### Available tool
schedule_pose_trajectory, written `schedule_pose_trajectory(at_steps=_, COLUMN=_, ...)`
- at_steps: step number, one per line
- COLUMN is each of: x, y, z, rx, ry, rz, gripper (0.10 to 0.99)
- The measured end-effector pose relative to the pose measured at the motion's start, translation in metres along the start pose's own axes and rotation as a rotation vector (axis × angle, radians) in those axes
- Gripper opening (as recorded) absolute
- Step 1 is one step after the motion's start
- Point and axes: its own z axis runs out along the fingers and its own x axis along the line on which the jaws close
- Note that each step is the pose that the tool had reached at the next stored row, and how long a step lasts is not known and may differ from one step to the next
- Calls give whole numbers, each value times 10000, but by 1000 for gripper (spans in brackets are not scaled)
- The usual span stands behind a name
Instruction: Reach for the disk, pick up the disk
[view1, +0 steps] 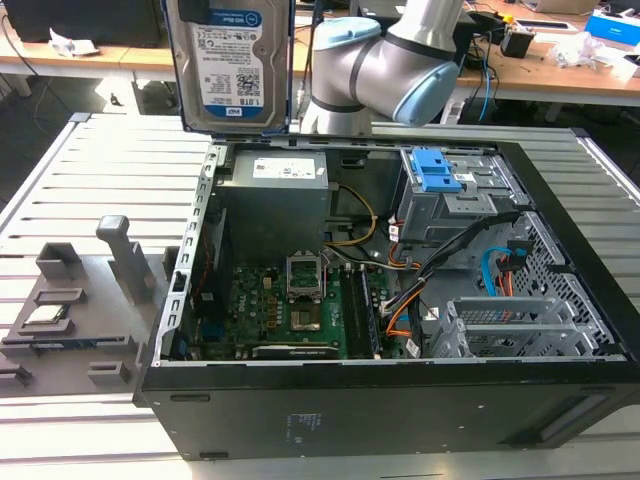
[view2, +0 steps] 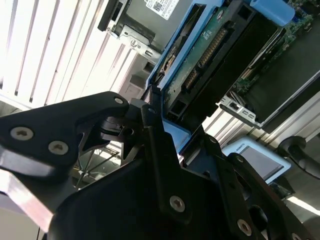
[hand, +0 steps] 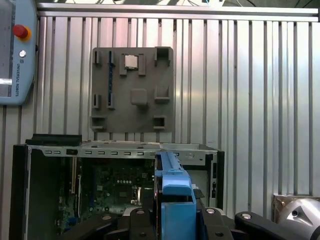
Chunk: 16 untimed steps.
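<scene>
Above open computer case (view1: 380, 410), disk (view1: 230, 65) hangs upright, held clear; gripper (hand: 175, 217) jaws clamped on its blue frame. Step 2 of 2, pick-up, looks complete; any further move calls for firm hold.

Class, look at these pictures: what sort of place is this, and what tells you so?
Probably a robotics lab or workshop: an open computer case on a slatted metal table, a robot arm holding a disk, cluttered desks behind.

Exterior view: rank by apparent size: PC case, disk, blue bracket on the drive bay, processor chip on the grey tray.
1. PC case
2. disk: raised, likely nearer the camera and cut by the picture's top edge, so its apparent size misleads
3. blue bracket
4. processor chip
</scene>
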Motion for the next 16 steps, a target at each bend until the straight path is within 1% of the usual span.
schedule_pose_trajectory(at_steps=1, x=0, y=-28, z=-2, rx=0, ry=0, rz=1, gripper=369)
schedule_pose_trajectory(at_steps=3, x=-2, y=-124, z=-7, rx=-1, ry=0, rz=3, gripper=369)
schedule_pose_trajectory(at_steps=6, x=-3, y=-218, z=-11, rx=-1, ry=0, rz=2, gripper=369)
schedule_pose_trajectory(at_steps=11, x=-6, y=-413, z=-21, rx=-1, ry=0, rz=3, gripper=369)
schedule_pose_trajectory(at_steps=12, x=-6, y=-443, z=-22, rx=-1, ry=0, rz=2, gripper=369)
schedule_pose_trajectory(at_steps=14, x=-8, y=-577, z=-29, rx=-1, ry=0, rz=3, gripper=369)
schedule_pose_trajectory(at_steps=16, x=-9, y=-672, z=-34, rx=0, ry=0, rz=2, gripper=369)
